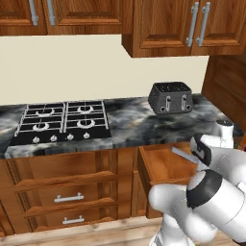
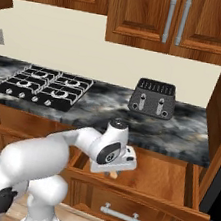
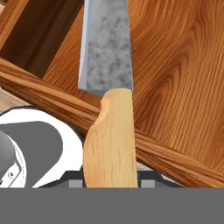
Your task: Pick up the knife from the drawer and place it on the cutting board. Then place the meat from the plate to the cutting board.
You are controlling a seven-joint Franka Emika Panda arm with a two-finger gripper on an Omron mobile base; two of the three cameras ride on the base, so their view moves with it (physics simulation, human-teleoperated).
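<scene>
The arm is reaching down into the open drawer (image 2: pixel 162 179), which is standing pulled out below the dark marbled counter (image 2: pixel 179 133). In the hand view the knife (image 3: pixel 107 87) is running straight up the middle of the picture, its tan handle at the bottom between the finger tips and its bluish-silver blade pointing away over the drawer's wooden floor. The gripper (image 3: pixel 109 181) is sitting narrow around the handle, apparently gripping it, though the fingers themselves are mostly hidden behind the handle. In the right base view the hand is hanging over the drawer's left part, with a bit of tan handle poking out under it. In the left base view the blade is showing as a pale sliver above the drawer floor, just left of the wrist. A toaster (image 1: pixel 170 97) is standing on the counter behind the drawer, and a stove (image 1: pixel 62 122) is lying well to its left.
</scene>
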